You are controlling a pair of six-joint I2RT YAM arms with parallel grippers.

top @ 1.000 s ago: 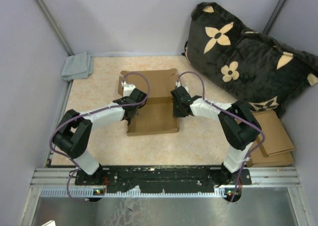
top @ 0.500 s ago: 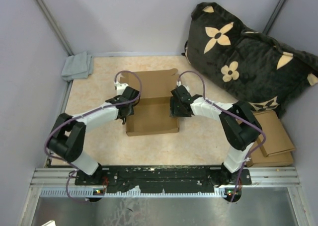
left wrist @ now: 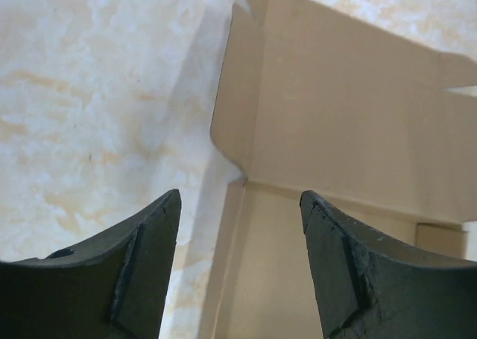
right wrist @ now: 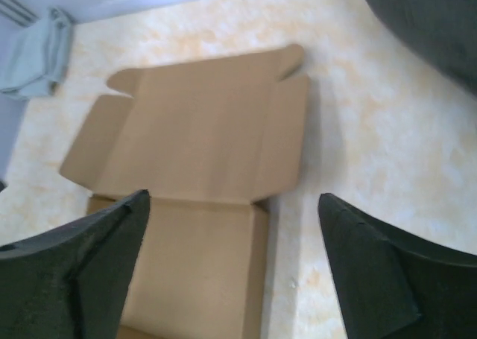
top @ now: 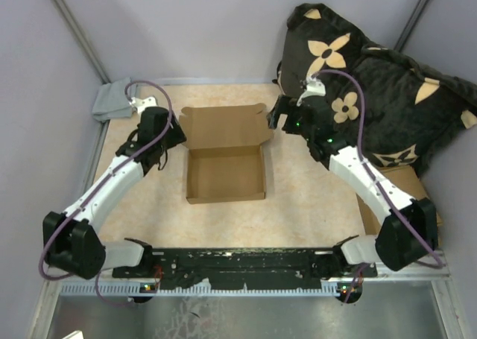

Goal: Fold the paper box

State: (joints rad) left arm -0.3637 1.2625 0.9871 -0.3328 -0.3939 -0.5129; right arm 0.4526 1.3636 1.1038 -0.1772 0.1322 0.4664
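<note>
The paper box (top: 225, 173) is plain brown cardboard, a shallow tray with raised walls and its lid (top: 223, 125) leaning open at the back. It lies mid-table. My left gripper (top: 173, 134) hovers just left of the lid's left flap, open and empty; its wrist view shows the box's back-left corner (left wrist: 244, 179) between the fingers. My right gripper (top: 277, 114) hangs above the lid's right end, open and empty. Its wrist view looks down on the lid (right wrist: 195, 130) and the tray's right wall (right wrist: 258, 264).
A black cushion (top: 373, 86) with tan flowers leans in the far right corner. A grey cloth (top: 113, 100) lies at the far left. Flat brown cardboard pieces (top: 406, 201) are stacked at the right edge. Lilac walls close in the table.
Both grippers let go of the box's side walls, opened and drew back and outward: the left to the far left, the right up to the far right. The box stands with its lid open.
</note>
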